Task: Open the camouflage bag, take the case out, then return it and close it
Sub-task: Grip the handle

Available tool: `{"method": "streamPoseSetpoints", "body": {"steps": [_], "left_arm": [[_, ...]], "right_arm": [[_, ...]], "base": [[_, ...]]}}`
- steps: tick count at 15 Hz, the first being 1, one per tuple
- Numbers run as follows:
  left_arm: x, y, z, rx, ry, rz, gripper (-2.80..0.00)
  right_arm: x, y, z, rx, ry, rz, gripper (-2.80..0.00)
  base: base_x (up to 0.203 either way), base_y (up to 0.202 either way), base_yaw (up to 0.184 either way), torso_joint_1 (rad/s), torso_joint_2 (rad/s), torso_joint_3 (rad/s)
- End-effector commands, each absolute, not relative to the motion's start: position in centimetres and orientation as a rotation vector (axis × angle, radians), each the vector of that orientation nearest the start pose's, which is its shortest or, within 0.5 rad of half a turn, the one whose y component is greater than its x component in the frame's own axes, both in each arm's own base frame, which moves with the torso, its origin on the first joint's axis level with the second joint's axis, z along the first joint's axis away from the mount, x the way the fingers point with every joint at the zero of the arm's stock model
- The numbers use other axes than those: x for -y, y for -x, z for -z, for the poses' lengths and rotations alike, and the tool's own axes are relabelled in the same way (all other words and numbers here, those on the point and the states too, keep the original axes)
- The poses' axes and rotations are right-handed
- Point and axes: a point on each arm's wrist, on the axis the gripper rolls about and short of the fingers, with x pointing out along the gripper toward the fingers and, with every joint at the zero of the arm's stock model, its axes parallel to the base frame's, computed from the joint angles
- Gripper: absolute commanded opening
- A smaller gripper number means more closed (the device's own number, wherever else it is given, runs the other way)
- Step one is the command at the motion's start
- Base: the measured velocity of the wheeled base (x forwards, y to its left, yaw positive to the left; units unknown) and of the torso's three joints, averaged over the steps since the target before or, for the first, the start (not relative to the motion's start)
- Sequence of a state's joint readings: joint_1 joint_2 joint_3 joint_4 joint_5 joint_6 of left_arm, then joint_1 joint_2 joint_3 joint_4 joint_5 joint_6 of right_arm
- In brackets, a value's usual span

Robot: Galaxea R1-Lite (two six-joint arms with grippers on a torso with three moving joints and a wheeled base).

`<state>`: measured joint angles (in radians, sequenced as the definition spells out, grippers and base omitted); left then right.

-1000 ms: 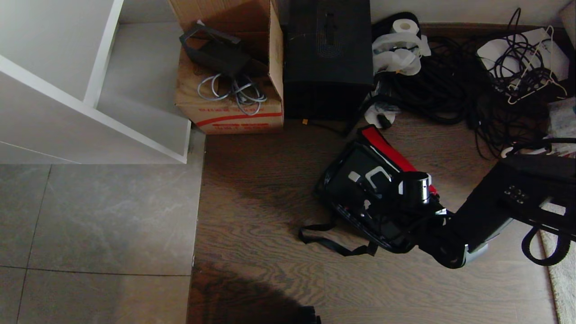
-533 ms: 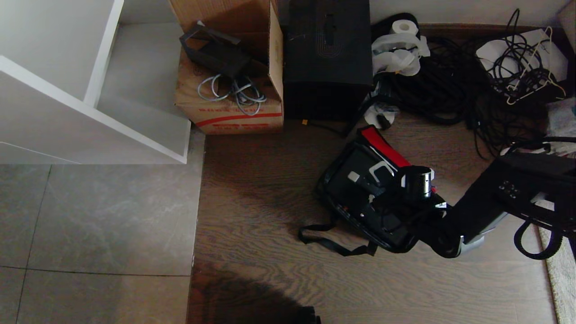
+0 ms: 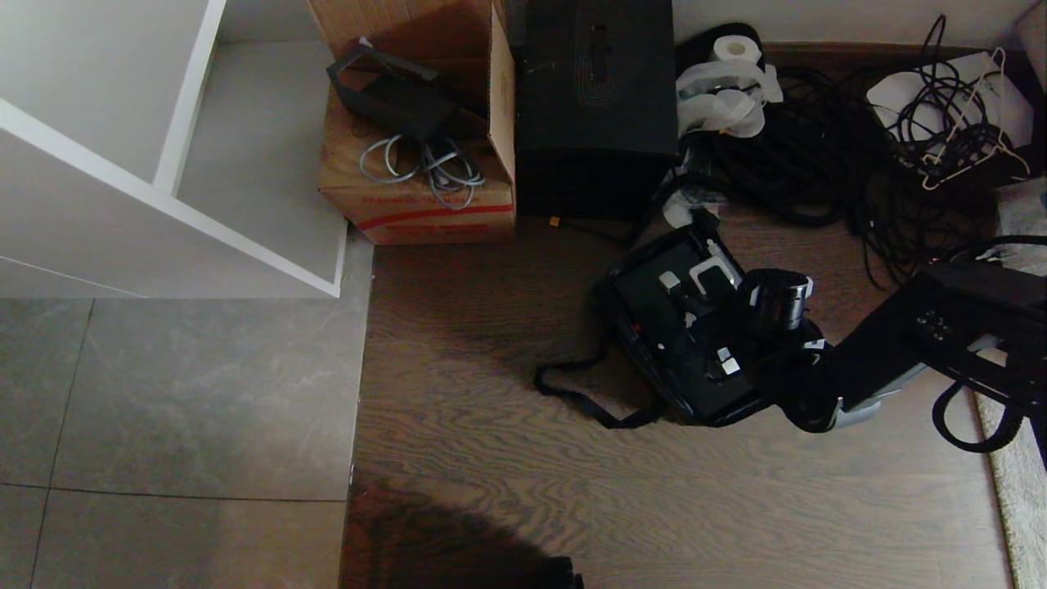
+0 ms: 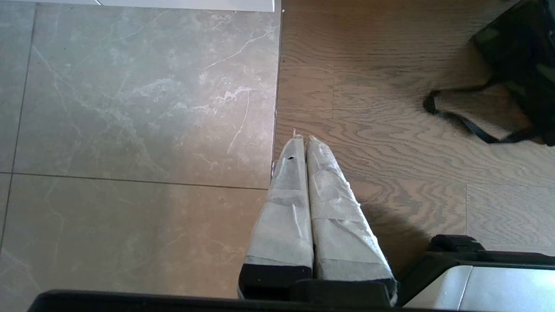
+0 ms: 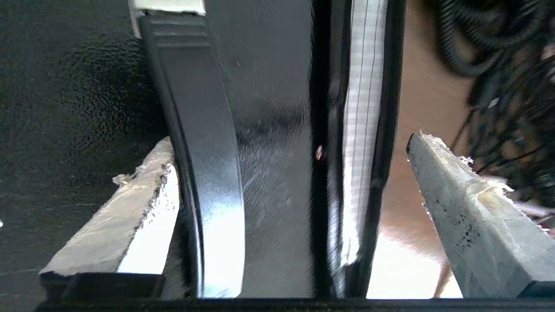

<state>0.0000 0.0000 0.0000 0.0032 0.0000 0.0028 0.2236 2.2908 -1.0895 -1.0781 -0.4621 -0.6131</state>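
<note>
Looking from the head view: camouflage bag [image 3: 646, 372] sits on the wood floor [image 3: 491, 458], lid open, the case [image 3: 679, 327] inside it with its black top facing up. Bag's shoulder strap [image 3: 572, 393] trails toward the left on the floor. Right gripper [image 3: 740, 315] is over the case's far-right side, arm coming in from the right edge. Behind the bag: cardboard box [image 3: 425, 196] with red stripe, taller black box [image 3: 597, 106], a heap of black cables [image 3: 826, 172].

Left wrist view: left gripper [image 4: 305, 143] hangs over the tile-to-wood seam, well apart from the bag [image 4: 520, 56]; taped fingers [image 4: 286, 203] pressed together, nothing between them. Strap [image 4: 468, 125] shows on the wood near the bag.

Right wrist view: right gripper [image 5: 290, 151] spread wide, fingers [image 5: 468, 216] released. Case handle [image 5: 204, 173] and glossy top run between them; one finger lies on the textured case top beside the handle, the other is off past the edge, over the floor. Nothing clamped.
</note>
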Motion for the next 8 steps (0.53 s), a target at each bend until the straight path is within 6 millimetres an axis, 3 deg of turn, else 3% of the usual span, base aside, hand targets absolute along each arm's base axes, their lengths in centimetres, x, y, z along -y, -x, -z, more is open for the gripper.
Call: {"method": "streamPoseSetpoints", "body": {"steps": [1, 4, 8], "left_arm": [[0.0, 2.3, -7.5, -0.005, -0.003, 0.000, -2.80], [0.0, 2.3, -7.5, -0.005, -0.003, 0.000, -2.80], [0.0, 2.3, -7.5, -0.005, -0.003, 0.000, -2.80]], "right_arm": [[-8.3, -42.7, -7.8, -0.172, 0.673, 0.212, 0.00], [-8.7, -42.9, -6.0, -0.221, 0.734, 0.221, 0.00], [-10.2, -42.3, -5.1, -0.329, 0.853, 0.368, 0.00]], "base": [[0.000, 0.000, 0.000, 0.000, 0.00, 0.000], [0.000, 0.000, 0.000, 0.000, 0.00, 0.000], [0.000, 0.000, 0.000, 0.000, 0.00, 0.000]]}}
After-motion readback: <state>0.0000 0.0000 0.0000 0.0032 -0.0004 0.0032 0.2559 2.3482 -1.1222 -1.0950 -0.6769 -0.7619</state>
